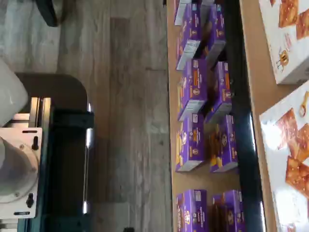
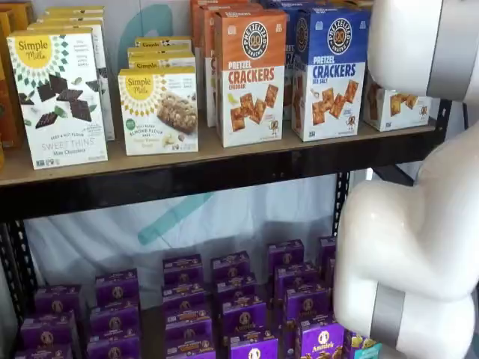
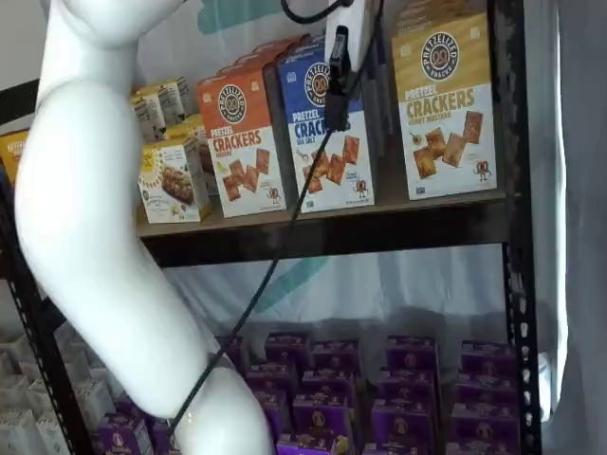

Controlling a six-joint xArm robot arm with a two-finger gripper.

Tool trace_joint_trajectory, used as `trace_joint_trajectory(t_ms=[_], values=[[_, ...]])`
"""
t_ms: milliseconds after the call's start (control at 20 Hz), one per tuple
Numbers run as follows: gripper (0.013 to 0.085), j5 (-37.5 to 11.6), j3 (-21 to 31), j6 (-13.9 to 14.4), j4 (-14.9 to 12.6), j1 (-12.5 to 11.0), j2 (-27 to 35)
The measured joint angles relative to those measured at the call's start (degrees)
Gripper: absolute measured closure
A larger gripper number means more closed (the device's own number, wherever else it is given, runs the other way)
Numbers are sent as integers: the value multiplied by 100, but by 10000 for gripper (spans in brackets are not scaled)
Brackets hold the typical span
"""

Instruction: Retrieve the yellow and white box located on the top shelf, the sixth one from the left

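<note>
The yellow and white box (image 3: 446, 104) stands at the right end of the top shelf (image 3: 379, 232), next to the black upright. In a shelf view the arm covers most of it and only its white lower part (image 2: 397, 108) shows. My gripper (image 3: 336, 114) hangs from above in front of the blue-topped crackers box, well left of the yellow and white box and apart from it. Its black fingers show side-on with a cable beside them. It is open and holds nothing. The wrist view shows white cracker boxes (image 1: 289, 159) on the tan board; which one is the yellow-topped box I cannot tell.
An orange-topped crackers box (image 3: 242, 142) and a blue-topped one (image 3: 356, 161) stand left of the target. Simple Mills boxes (image 2: 60, 97) fill the shelf's left part. Purple boxes (image 2: 239, 314) crowd the lower shelf. The white arm (image 2: 412, 247) stands in front. A dark mount (image 1: 63, 164) shows in the wrist view.
</note>
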Motion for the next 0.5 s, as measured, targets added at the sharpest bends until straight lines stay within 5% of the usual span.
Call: trace_joint_trajectory(t_ms=[150, 500], values=[[130, 84, -89, 6, -676, 340, 68], [130, -43, 68, -61, -433, 161, -7]])
